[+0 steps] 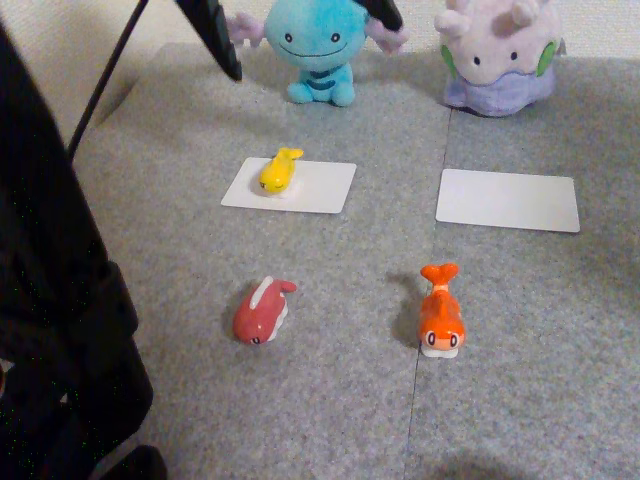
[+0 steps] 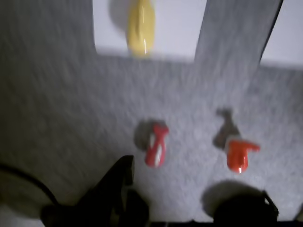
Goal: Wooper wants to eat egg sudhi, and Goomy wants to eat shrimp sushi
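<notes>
Wooper (image 1: 312, 45) sits at the back of the grey mat, with Goomy (image 1: 498, 55) to its right. The egg sudhi (image 1: 279, 170) lies near the middle of a white card (image 1: 320, 188) in front of Wooper; in the blurred wrist view this yellow toy (image 2: 140, 27) is at the top. The shrimp sushi (image 1: 440, 312) rests on the bare mat, nearer than Goomy's card (image 1: 508, 200), which holds nothing. The wrist view has the orange toy (image 2: 238, 154) at the right. My gripper (image 2: 182, 201) is open at the bottom of the wrist view, apart from every toy.
A dark red fish toy (image 1: 262, 310) lies on the mat left of the shrimp sushi, and shows mid-frame in the wrist view (image 2: 155, 144). A black arm body (image 1: 50, 330) fills the left side. Black parts (image 1: 215, 40) hang down beside Wooper. A seam (image 1: 430, 300) splits the mat.
</notes>
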Robot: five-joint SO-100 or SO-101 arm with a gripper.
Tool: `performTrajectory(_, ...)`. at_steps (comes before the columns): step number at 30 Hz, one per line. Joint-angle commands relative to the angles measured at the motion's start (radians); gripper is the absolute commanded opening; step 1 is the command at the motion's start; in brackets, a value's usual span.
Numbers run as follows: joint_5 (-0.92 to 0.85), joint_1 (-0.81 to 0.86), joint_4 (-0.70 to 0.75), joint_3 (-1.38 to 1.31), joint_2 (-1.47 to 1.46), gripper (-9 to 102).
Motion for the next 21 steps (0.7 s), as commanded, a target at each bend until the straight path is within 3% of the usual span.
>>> performTrajectory(1, -0.123, 0.084, 0.0, 0.173, 0.244, 55)
performTrajectory(6, -0.345, 0.333, -0.153, 0.413, 0.308, 55)
performTrajectory(11, -0.56, 0.569, -0.219, 0.451, 0.048, 55)
performTrajectory(15, -0.578, 0.658, -0.357, 0.394, -0.198, 55)
performTrajectory(21, -0.566, 0.663, -0.413, 0.288, -0.414, 54)
